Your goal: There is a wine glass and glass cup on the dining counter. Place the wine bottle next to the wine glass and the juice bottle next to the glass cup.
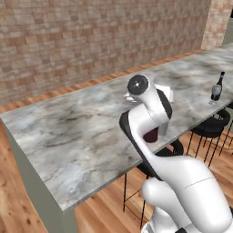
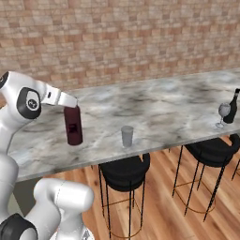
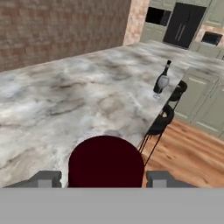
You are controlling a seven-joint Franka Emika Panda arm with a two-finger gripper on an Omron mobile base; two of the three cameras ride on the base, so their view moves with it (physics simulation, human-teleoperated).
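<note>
— Where's the juice bottle (image 2: 73,125)?
— Upright on the dining counter (image 2: 159,112), left of the glass cup (image 2: 127,136).
— And the gripper (image 2: 70,104)?
— Open around the bottle's top.

Squat maroon juice bottle (image 2: 72,125) standing upright on the grey-veined marble dining counter (image 2: 154,110), clear glass cup (image 2: 127,136) sitting near its right by the counter's near edge, far along, faint wine glass (image 2: 224,113) standing just beside the slim dark wine bottle (image 2: 231,107)
</note>
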